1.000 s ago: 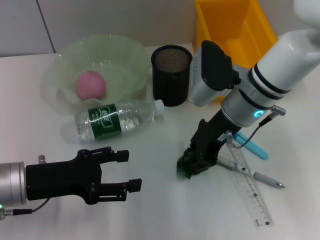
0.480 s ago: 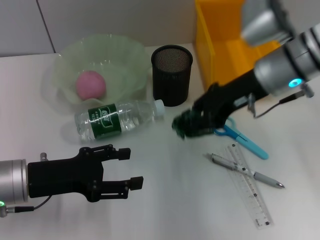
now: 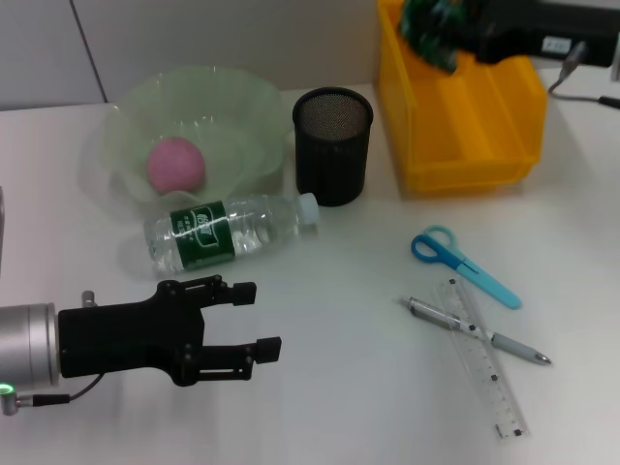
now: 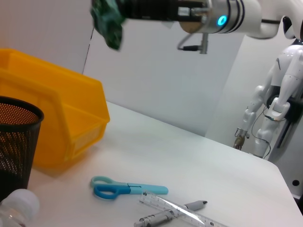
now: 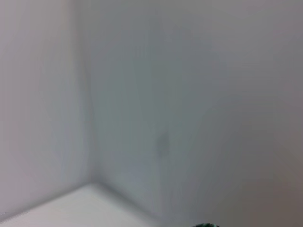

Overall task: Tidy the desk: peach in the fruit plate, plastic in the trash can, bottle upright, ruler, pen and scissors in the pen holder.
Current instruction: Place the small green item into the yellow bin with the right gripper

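Plastic (image 3: 431, 29), a crumpled green wad, hangs pinched in the right gripper (image 3: 441, 31) above the yellow bin's (image 3: 465, 145) back rim. Open white desk (image 3: 339, 387) surrounds the left gripper (image 3: 254, 320), jaws spread, near the lying bottle (image 3: 228, 232).

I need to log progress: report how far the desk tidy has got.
Done: the peach sits in the fruit plate. In hand: the right gripper holds the green plastic above the yellow bin. Left: the bottle lies on its side; the scissors, pen and ruler lie outside the pen holder. The left gripper is open, idle.
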### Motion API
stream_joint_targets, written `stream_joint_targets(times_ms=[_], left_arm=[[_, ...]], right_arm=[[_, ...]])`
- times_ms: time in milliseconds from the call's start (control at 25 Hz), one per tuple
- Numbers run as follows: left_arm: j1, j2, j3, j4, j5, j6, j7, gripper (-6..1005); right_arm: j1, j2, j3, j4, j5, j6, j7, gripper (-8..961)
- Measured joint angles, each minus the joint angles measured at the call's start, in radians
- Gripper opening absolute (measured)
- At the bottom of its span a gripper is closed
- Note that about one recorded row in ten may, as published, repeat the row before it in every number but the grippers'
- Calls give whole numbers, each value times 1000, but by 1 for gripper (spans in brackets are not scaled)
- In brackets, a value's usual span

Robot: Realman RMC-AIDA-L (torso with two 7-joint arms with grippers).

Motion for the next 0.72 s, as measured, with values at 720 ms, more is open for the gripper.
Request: stream_joint_targets(times_ms=[720], left_arm=[[-12,0,0,0,0,1,-9,835]], right_arm=[[38,-12,-7,206,50,511,-79,343]])
